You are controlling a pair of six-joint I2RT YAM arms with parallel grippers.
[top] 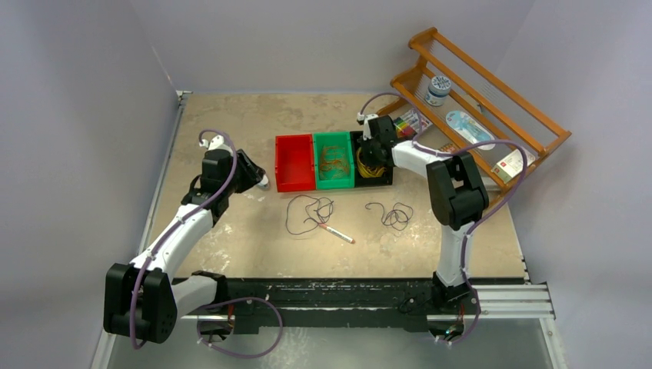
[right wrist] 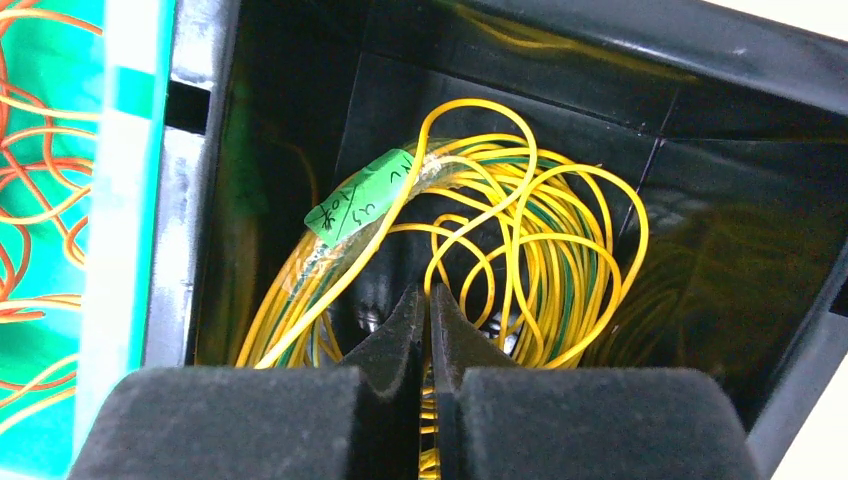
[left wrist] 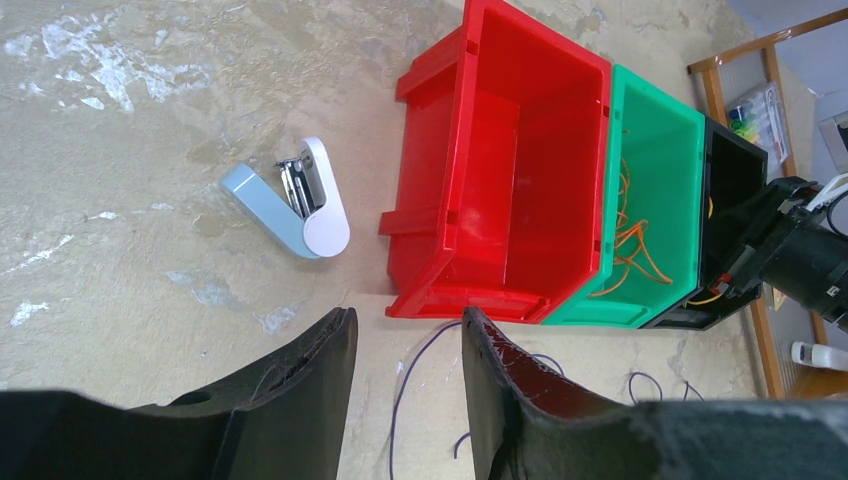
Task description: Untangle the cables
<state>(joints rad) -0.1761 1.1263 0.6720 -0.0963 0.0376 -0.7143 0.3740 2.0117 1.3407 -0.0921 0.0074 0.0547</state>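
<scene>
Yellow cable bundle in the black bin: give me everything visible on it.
The yellow cable bundle is a loose coil of thin, glossy yellow strands, some green mixed in, with stray loops arching out. A green handwritten tag wraps one side. It lies inside the black bin, against its walls. The shut right gripper sits at the coil; whether it pinches a strand is unclear.

Pale grey walls (top: 77, 115) stand around a worn tan table (top: 231, 115). A brown wooden rack (top: 500, 81) leans in the back right corner.
</scene>
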